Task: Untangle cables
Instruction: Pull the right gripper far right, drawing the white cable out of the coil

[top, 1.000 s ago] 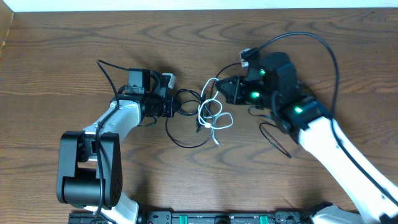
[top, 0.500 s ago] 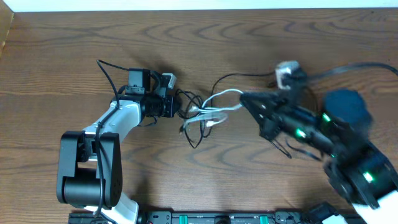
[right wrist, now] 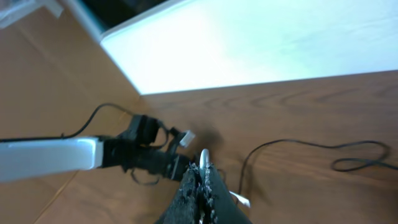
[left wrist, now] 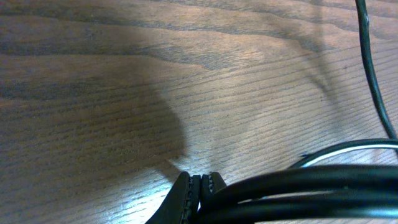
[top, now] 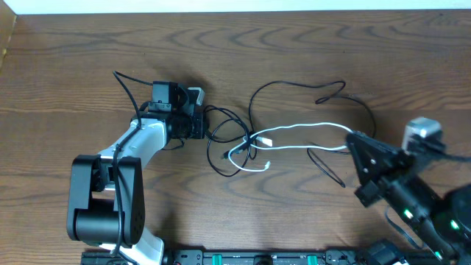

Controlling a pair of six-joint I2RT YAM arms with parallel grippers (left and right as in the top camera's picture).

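The thin white cord [top: 309,126] runs taut from a knot of cables [top: 246,143] at mid-table to my right gripper [top: 351,138], which is shut on a bend in its middle. In the right wrist view the white cord [right wrist: 203,154] pokes out between the closed tips of that gripper [right wrist: 203,171]. My left gripper [top: 200,126] is shut on black cables [top: 218,126] at the knot's left side. Those black cables [left wrist: 298,186] cross close beside its closed tips [left wrist: 199,185]. A long black cable [top: 294,83] loops over the far side of the table.
Another thin black cord [top: 325,165] lies loose in front of the white one. The left arm [top: 132,147] stretches across the left half of the wooden table [top: 73,66]. A pale wall edge [right wrist: 261,43] borders the table's far side.
My right gripper has swung right and toward the front, drawing the white cord out of the knot into a long line. The black loop has spread open behind it. The left arm held still.
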